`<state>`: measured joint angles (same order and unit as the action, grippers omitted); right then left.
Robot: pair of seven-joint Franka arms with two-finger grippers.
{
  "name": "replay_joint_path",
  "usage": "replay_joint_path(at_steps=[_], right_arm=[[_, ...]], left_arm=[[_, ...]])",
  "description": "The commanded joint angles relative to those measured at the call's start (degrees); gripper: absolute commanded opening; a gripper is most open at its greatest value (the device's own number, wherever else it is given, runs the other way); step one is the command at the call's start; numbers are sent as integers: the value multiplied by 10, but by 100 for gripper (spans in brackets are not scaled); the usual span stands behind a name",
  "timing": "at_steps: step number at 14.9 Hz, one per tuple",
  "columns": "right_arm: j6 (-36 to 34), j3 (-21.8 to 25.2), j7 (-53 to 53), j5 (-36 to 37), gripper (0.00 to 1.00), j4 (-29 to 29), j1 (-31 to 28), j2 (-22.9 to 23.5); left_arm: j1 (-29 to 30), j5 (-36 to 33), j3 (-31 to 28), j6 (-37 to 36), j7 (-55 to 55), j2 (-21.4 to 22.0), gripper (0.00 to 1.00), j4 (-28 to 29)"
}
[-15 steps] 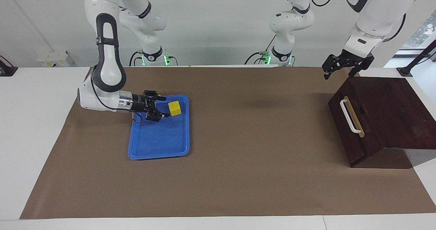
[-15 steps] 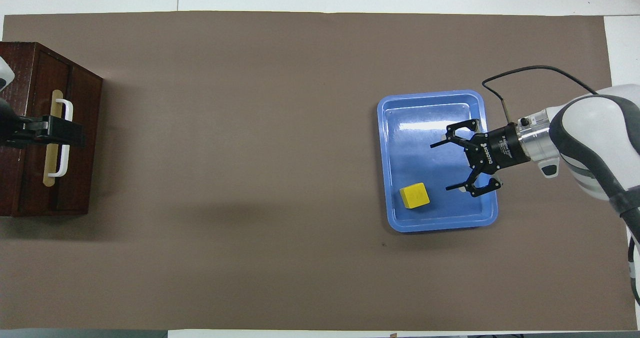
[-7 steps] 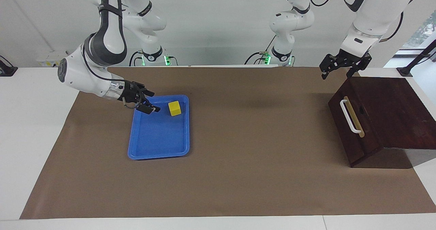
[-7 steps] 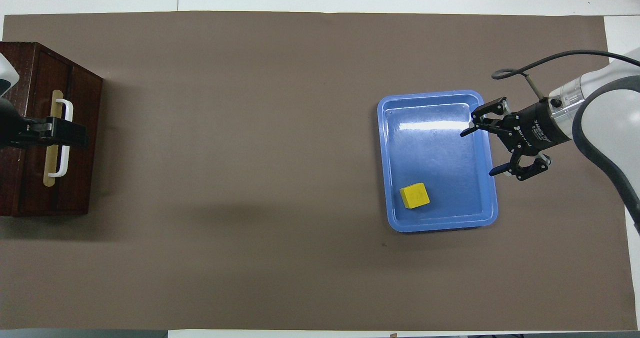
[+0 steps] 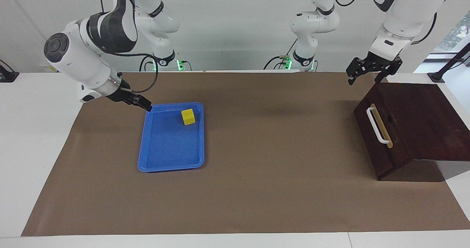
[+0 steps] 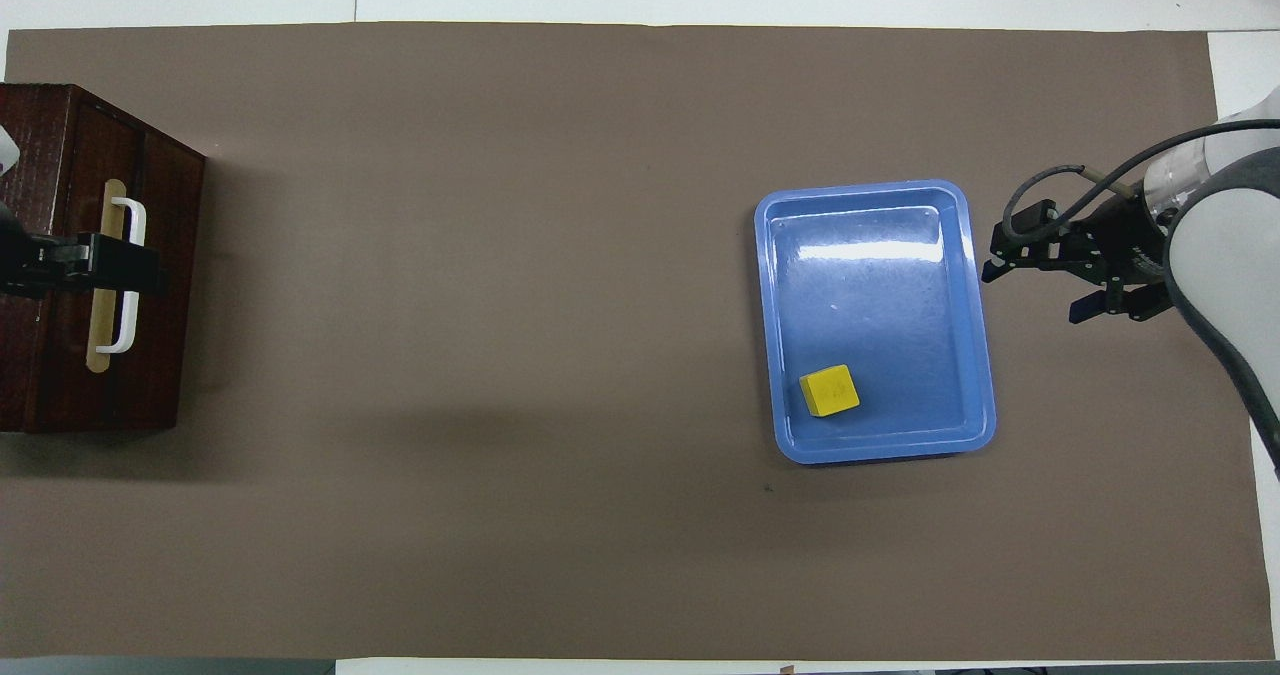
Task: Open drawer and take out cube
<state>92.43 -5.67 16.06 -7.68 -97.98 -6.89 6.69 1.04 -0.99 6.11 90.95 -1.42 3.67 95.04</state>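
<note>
Brown mat over a white table, pale wall at the frame's top.

My right gripper (image 6: 1030,290) hangs spread and empty just off the blue tray (image 5: 161,165); my left gripper (image 5: 363,78), also wide and empty, hovers over the shut drawer (image 5: 380,139) at right. The cube (image 5: 188,117) sits in the tray's upper corner.

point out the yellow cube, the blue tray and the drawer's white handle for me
yellow cube (image 6: 829,391): overhead view, on its top face.
blue tray (image 6: 868,191): overhead view, on its rim farthest from the robots.
white handle (image 5: 376,125): facing view, mid-bar.
</note>
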Motion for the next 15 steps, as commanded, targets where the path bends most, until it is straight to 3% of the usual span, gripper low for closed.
replay_joint_path(at_steps=[1,7,10,15], right_arm=[[-8,-13,-122,62,100,15,-2,-18],[-58,-17,-161,82,100,15,-2,-91],[-85,-19,-204,82,100,15,-8,-100],[-24,-18,-233,81,100,7,-11,-98]], left_arm=[[-7,7,-8,4,2,16,100,16],[-7,7,-8,4,2,16,100,16],[-7,7,-8,4,2,16,100,16],[-7,7,-8,4,2,15,100,16]])
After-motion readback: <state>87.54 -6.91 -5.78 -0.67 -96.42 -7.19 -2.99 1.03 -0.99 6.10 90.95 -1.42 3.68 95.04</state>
